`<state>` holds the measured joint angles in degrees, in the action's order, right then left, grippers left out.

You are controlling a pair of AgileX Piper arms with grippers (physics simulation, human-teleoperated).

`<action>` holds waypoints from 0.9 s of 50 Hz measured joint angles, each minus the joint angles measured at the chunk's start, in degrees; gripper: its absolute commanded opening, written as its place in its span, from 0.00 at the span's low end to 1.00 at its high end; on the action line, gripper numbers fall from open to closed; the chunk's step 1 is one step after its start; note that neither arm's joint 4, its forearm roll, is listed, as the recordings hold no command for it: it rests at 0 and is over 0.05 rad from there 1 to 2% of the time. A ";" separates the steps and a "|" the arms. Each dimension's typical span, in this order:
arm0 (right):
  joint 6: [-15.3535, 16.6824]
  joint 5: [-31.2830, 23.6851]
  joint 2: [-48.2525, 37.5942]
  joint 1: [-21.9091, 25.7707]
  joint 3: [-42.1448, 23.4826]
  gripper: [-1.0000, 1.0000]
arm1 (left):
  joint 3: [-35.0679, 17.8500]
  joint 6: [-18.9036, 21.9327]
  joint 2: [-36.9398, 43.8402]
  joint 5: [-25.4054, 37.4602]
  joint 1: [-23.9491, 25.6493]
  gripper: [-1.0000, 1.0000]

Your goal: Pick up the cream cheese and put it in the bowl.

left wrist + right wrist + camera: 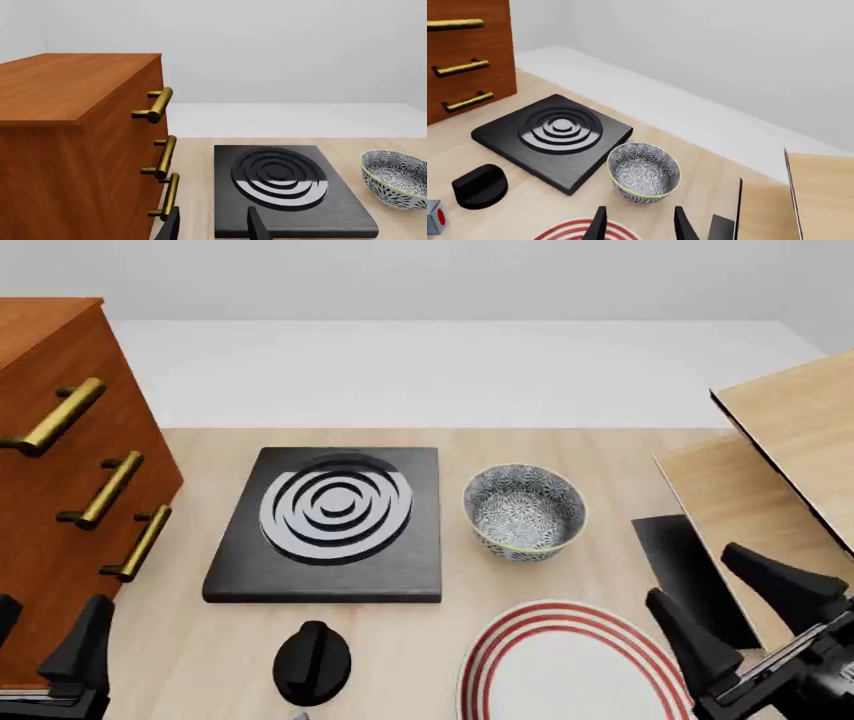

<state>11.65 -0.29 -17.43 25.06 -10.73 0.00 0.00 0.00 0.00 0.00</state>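
The cream cheese is only partly in view, cut off at the left edge of the right wrist view and the bottom edge of the front view. The blue-grey floral bowl point(525, 510) stands upright and empty near the table's middle, right of the black burner slab; it also shows in both wrist views point(397, 177) point(644, 172). My left gripper point(40, 640) sits low at the front left beside the cabinet, open with nothing between its fingers point(213, 227). My right gripper point(741, 615) is at the front right, open and empty point(640, 225), nearer than the bowl and to its right.
A wooden cabinet point(54, 460) with brass handles fills the left side. A black burner slab point(334, 525), a black knob point(311, 660) and a red-striped plate point(534, 625) lie near the front. Wooden panels point(787, 440) stand at the right. The small grey cream cheese box with a red mark point(432, 217) is cut off.
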 measured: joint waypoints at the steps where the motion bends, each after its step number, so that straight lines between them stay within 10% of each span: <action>1: 0.29 -0.08 -0.74 0.96 -0.43 1.00 | 0.00 0.00 0.00 0.00 0.00 1.00; 45: 7.55 6.51 -45.66 36.98 -17.54 1.00 | 0.00 0.00 0.00 0.00 0.00 1.00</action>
<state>19.21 6.22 -63.10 62.04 -28.27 0.00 0.00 0.00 0.00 0.00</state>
